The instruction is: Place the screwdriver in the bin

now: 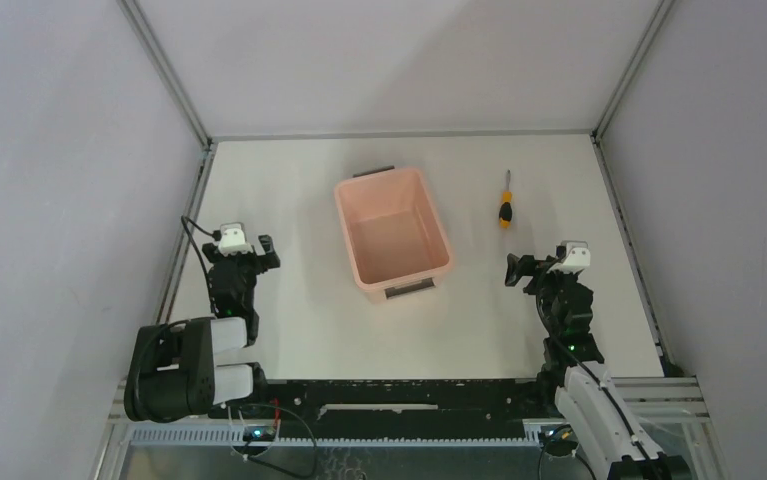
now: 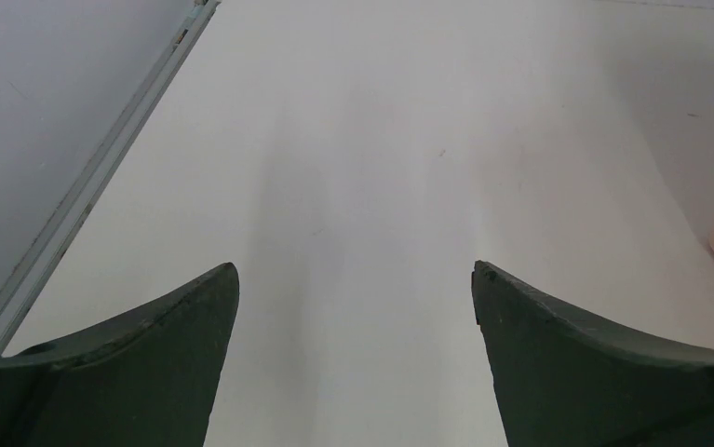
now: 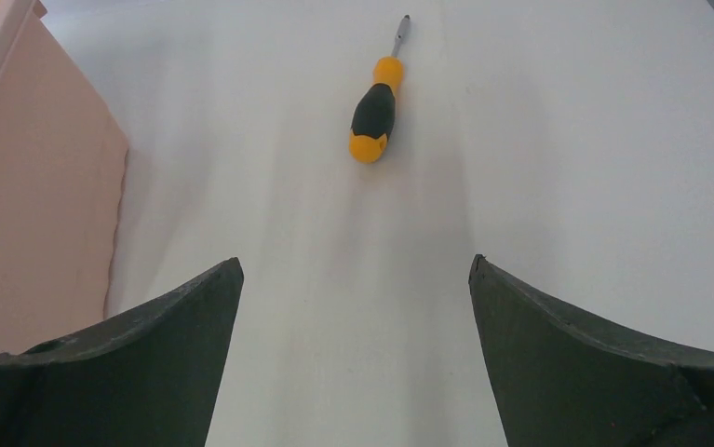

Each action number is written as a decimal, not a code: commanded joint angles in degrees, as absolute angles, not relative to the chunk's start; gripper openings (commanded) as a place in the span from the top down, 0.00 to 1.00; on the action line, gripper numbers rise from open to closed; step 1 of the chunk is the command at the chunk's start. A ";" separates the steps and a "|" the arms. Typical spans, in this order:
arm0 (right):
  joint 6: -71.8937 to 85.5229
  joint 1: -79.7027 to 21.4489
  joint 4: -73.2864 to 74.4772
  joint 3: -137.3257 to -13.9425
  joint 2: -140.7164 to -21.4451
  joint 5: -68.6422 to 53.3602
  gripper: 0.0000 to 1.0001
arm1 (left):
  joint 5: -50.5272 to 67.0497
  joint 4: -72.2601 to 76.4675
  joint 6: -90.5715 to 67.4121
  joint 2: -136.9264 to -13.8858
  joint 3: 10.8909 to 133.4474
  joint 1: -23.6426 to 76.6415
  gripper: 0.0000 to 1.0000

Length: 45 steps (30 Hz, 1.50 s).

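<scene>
L gripper (image 2: 355, 270): fingers wide apart, holding nothing, low over table (image 1: 299, 330). R gripper (image 3: 355, 270): same, fingers spread, nothing held. Bin (image 1: 343, 215) upright mid-table, further out btwn arms. Screwdriver (image 3: 373, 116) flat on table ahead of R gripper, right of bin, apart from it, tip pointing away.

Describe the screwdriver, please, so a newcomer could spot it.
Start at the pink bin on the white table. To its right, apart from it, lies the screwdriver: the only small thing there, with a yellow-and-black handle and thin silver shaft.
</scene>
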State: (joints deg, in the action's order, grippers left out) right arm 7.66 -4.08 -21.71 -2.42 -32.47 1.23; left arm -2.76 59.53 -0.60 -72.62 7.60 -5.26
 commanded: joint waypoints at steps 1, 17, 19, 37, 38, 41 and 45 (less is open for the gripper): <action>8.69 -3.58 -24.18 -2.98 -32.86 1.93 0.00 | -2.72 62.05 -0.44 -71.89 10.17 -5.01 0.00; 12.58 -3.94 23.08 -57.13 -60.67 -1.95 0.00 | -2.72 61.98 -0.44 -71.89 10.16 -5.01 0.00; 14.37 -5.04 26.57 -63.77 -66.28 -0.21 0.00 | -2.72 62.05 -0.44 -71.89 10.11 -5.01 0.00; 15.25 -3.63 42.20 -97.79 -116.64 5.23 0.00 | -2.72 62.00 -0.44 -71.94 10.13 -5.01 0.00; 15.49 -3.53 42.52 -98.42 -118.18 5.16 0.00 | -2.72 62.00 -0.44 -71.90 10.11 -4.98 0.00; 15.99 -3.38 42.72 -98.71 -121.76 4.89 0.02 | -2.72 62.03 -0.44 -71.89 10.16 -4.98 0.00; 16.18 -3.04 43.24 -98.50 -125.06 4.09 0.09 | -2.72 62.05 -0.44 -71.94 10.16 -5.02 0.00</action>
